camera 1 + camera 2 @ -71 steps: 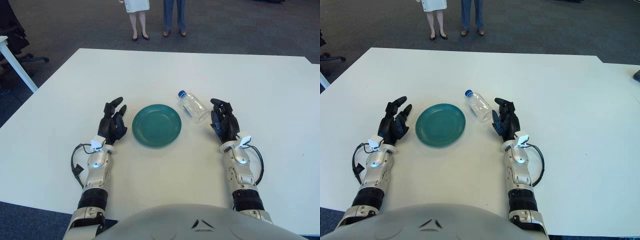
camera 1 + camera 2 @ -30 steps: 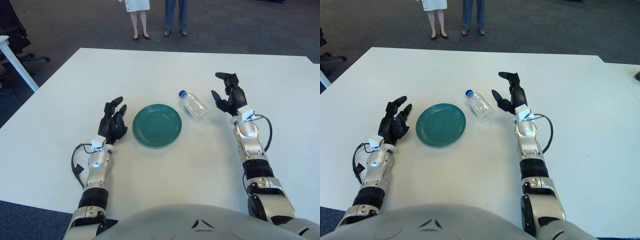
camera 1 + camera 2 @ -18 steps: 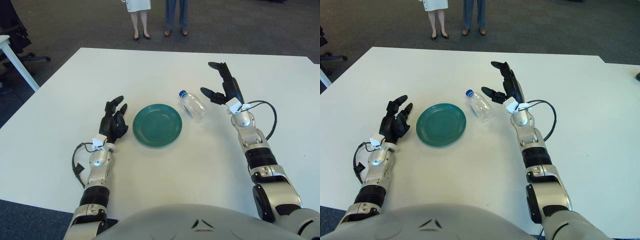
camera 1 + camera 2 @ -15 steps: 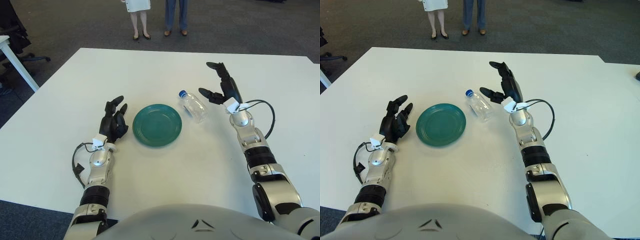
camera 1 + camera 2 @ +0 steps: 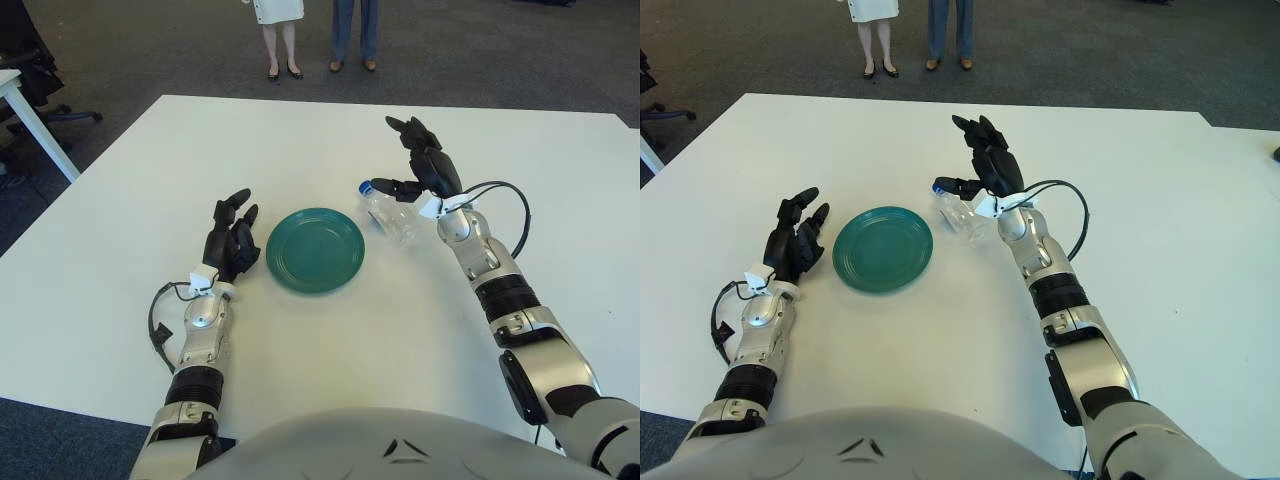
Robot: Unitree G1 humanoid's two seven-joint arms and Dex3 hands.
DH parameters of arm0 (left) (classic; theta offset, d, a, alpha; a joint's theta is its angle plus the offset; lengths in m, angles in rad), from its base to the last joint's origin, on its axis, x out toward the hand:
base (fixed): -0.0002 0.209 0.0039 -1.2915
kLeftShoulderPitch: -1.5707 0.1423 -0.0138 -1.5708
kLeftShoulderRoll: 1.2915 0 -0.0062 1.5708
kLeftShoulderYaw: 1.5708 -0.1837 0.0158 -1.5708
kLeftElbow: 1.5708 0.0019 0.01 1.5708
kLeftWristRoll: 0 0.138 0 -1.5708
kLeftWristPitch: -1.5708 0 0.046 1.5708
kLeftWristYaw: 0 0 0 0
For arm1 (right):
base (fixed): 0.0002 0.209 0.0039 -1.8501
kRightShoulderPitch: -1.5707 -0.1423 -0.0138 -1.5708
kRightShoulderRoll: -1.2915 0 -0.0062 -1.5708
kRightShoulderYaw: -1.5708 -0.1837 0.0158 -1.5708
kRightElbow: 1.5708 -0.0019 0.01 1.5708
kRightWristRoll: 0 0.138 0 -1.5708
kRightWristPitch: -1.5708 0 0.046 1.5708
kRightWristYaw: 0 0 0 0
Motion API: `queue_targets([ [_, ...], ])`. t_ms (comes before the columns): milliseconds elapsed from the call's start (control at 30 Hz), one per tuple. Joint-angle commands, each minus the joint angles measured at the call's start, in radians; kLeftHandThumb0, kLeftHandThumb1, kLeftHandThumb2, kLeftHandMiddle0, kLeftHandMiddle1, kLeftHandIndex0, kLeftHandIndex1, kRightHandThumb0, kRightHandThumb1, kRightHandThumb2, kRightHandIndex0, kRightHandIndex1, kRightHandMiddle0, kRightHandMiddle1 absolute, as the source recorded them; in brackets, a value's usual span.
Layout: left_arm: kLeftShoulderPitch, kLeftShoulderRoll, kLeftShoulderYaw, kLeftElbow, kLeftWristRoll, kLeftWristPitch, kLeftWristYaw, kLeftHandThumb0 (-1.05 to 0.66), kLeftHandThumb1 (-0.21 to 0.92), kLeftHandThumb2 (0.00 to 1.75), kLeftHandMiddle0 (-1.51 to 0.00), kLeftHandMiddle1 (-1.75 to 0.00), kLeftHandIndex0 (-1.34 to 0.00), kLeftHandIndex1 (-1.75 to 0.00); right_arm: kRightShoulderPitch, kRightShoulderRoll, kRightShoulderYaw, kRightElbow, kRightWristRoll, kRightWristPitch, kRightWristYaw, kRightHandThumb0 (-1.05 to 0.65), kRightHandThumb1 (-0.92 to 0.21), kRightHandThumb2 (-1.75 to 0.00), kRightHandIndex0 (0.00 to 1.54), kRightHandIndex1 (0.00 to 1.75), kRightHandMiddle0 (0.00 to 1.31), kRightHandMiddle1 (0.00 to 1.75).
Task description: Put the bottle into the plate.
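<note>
Two hands show over the white surface point(image 5: 120, 200), the idle left hand point(image 5: 229, 243) with fingers loosely spread left of the green plate point(image 5: 314, 249), while the right hand point(image 5: 423, 172), fingers point(image 5: 405, 130) splayed and empty, hovers over the clear water bottle point(image 5: 389, 213) lying just right of the plate, blue cap pointing away and left, long axis diagonal, so the fingers should close across its middle.
</note>
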Motion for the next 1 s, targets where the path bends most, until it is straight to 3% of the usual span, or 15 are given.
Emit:
queue_targets([
  [0, 0.048, -0.031, -0.02, 0.052, 0.012, 0.015, 0.005, -0.84, 0.92, 0.89, -0.43, 0.0, 0.0, -0.86, -0.028, -0.017, 0.019, -0.009, -0.03, 0.043, -0.004, -1.05, -0.92, -0.39, 0.01, 0.0, 0.0, 0.14],
  [300, 0.055, -0.035, -0.029, 0.039, 0.014, 0.019, 0.007, -0.84, 0.92, 0.89, -0.42, 0.0, 0.0, -0.86, -0.036, -0.01, 0.066, -0.046, -0.085, 0.181, 0.027, -1.05, -0.92, -0.38, 0.0, 0.0, 0.0, 0.0],
  [967, 0.072, -0.034, -0.034, 0.03, 0.019, 0.015, 0.014, -0.85, 0.92, 0.89, -0.43, 0.0, -0.01, -0.87, -0.147, -0.007, 0.104, 0.082, -0.046, 0.21, 0.137, -1.05, -0.92, -0.38, 0.0, 0.0, 0.0, 0.0],
])
